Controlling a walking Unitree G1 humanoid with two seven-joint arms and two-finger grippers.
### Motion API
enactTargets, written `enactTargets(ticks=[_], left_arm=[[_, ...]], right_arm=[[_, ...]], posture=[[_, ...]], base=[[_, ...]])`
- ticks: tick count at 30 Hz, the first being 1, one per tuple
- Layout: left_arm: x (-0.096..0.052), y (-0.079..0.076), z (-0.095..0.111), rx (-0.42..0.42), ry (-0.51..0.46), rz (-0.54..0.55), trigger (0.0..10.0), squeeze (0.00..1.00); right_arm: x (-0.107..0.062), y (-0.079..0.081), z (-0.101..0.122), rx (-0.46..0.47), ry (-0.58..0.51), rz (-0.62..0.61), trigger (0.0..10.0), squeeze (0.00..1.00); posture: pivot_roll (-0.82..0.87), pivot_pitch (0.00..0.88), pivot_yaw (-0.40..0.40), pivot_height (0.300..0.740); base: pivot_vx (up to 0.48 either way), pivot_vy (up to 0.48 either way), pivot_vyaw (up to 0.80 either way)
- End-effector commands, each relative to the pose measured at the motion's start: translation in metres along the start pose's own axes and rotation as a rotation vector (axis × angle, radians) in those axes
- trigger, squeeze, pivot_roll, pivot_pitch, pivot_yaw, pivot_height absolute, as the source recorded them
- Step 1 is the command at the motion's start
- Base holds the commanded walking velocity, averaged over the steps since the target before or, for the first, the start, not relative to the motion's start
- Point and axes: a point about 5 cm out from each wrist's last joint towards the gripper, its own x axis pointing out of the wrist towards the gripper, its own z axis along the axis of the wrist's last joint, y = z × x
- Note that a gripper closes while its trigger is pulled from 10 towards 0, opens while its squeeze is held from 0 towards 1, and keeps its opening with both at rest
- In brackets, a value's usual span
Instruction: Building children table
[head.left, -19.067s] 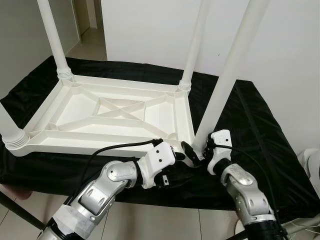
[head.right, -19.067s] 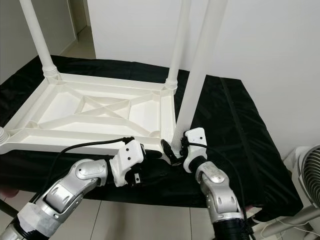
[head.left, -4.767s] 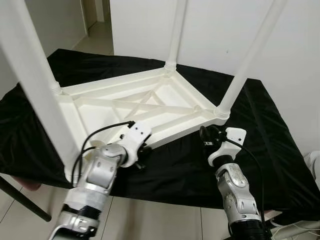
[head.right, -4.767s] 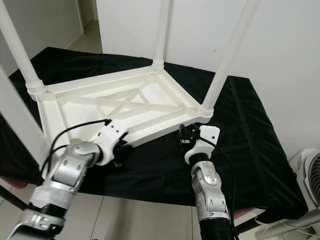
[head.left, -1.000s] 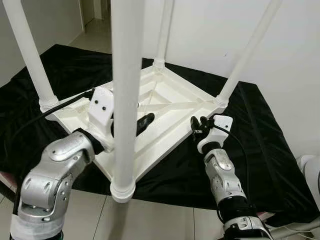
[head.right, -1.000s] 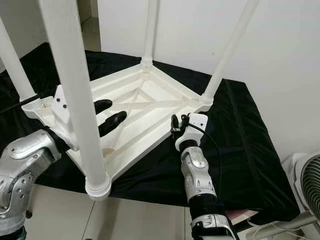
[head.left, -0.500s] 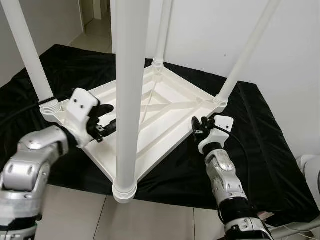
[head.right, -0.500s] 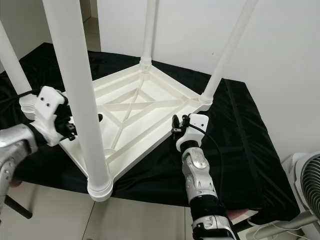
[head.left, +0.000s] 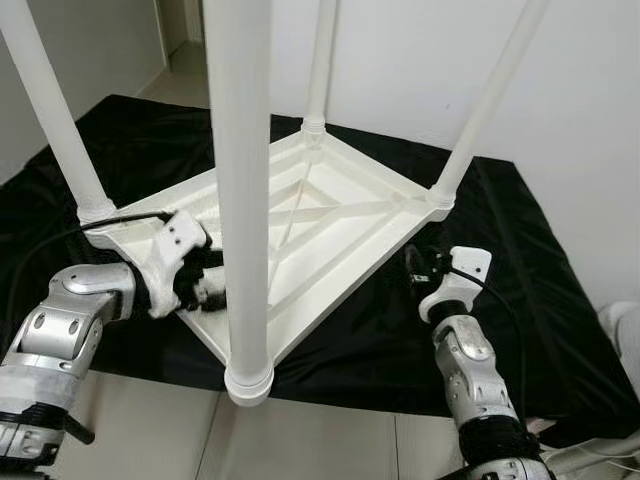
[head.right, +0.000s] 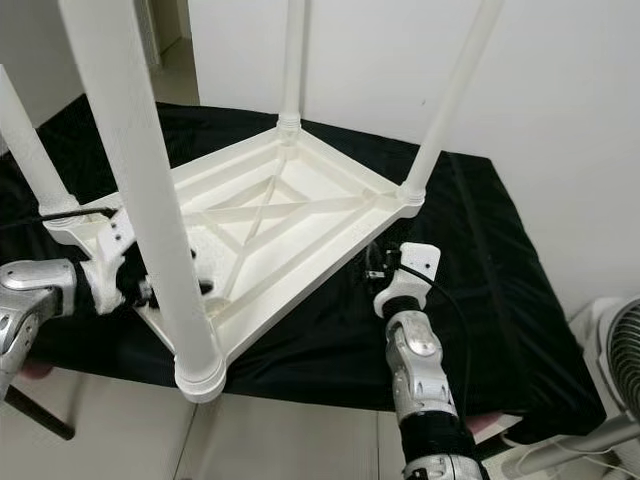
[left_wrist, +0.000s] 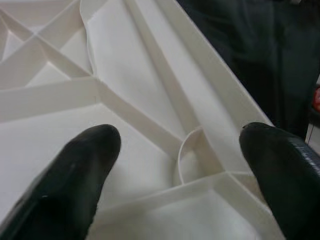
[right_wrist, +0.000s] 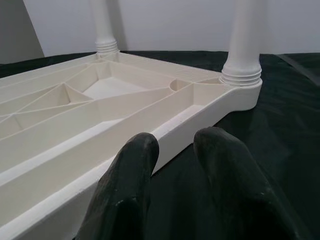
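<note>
Since half a second ago my left gripper (head.left: 205, 285) has moved level toward the near-left edge of the children's table (head.left: 330, 215), while my right gripper (head.left: 415, 265) has backed slightly off the right-hand edge. I find the table inverted on the black-covered work surface (head.left: 520, 260), all four legs (head.left: 240, 200) fitted and pointing up, one corner overhanging toward me. Left fingers (left_wrist: 80, 170) stand spread wide over the ribbed underside near that corner, gripping nothing. Right fingers (right_wrist: 125, 195) sit close together with a narrow gap, empty, just beside the long side rail, pointing along it toward the far-right leg socket. In my judgement the left arm is nearer to the frame; any further turning pivots there.
</note>
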Motion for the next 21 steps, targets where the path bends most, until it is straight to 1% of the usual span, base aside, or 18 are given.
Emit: enactTargets(ticks=[1, 2, 4, 7, 9, 10, 12, 15, 18, 20, 21], left_arm=[[-0.008, 0.002, -0.008, 0.019, 0.095, -0.143, 10.0, 0.00], [-0.008, 0.002, -0.008, 0.019, 0.095, -0.143, 10.0, 0.00], [-0.013, 0.007, -0.010, 0.044, 0.148, -0.149, 10.0, 0.00], [-0.012, 0.012, -0.012, 0.062, 0.170, -0.138, 10.0, 0.00], [-0.011, 0.015, -0.015, 0.102, 0.208, -0.134, 10.0, 0.00], [-0.011, 0.015, -0.015, 0.102, 0.208, -0.134, 10.0, 0.00], [-0.007, 0.021, -0.016, 0.127, 0.235, -0.143, 10.0, 0.00], [-0.005, 0.022, -0.016, 0.126, 0.239, -0.151, 10.0, 0.00], [0.000, 0.023, -0.017, 0.153, 0.263, -0.181, 10.0, 0.00], [0.002, 0.024, -0.017, 0.160, 0.268, -0.187, 10.0, 0.00], [0.003, 0.024, -0.018, 0.165, 0.273, -0.189, 10.0, 0.00]], right_arm=[[-0.003, -0.010, 0.002, -0.012, -0.004, -0.031, 10.0, 0.00], [-0.003, -0.010, 0.002, -0.012, -0.004, -0.031, 10.0, 0.00], [-0.004, -0.013, 0.004, -0.017, -0.008, -0.035, 10.0, 0.00], [-0.003, -0.012, 0.005, -0.016, -0.011, -0.035, 10.0, 0.00], [-0.003, -0.011, 0.006, -0.015, -0.016, -0.034, 10.0, 0.00], [-0.003, -0.011, 0.006, -0.015, -0.016, -0.034, 10.0, 0.00], [-0.001, -0.009, 0.010, -0.008, -0.029, -0.028, 10.0, 0.00], [-0.001, -0.007, 0.010, -0.006, -0.032, -0.023, 10.0, 0.00], [-0.002, -0.003, 0.012, -0.011, -0.033, 0.006, 10.0, 0.00], [-0.003, -0.002, 0.012, -0.013, -0.030, 0.012, 10.0, 0.00], [-0.005, 0.001, 0.011, -0.011, -0.023, 0.039, 10.0, 0.00]], posture=[[-0.02, 0.007, -0.045, 0.740], [-0.02, 0.007, -0.045, 0.740], [-0.02, 0.008, -0.045, 0.740], [-0.03, 0.006, -0.040, 0.740], [-0.03, 0.006, -0.040, 0.740], [-0.03, 0.006, -0.040, 0.740], [-0.03, 0.005, -0.039, 0.740], [-0.03, 0.005, -0.039, 0.740], [-0.04, 0.012, -0.040, 0.740], [-0.04, 0.012, -0.040, 0.740], [-0.04, 0.016, -0.040, 0.740]], base=[[0.000, 0.000, 0.00], [0.000, 0.000, 0.00], [0.000, 0.000, 0.00], [0.000, 0.000, 0.00], [0.000, 0.000, 0.00], [0.000, 0.000, 0.00], [0.000, 0.000, 0.00], [0.000, 0.000, 0.00], [0.000, 0.000, 0.00], [0.000, 0.000, 0.00], [0.000, 0.000, 0.00]])
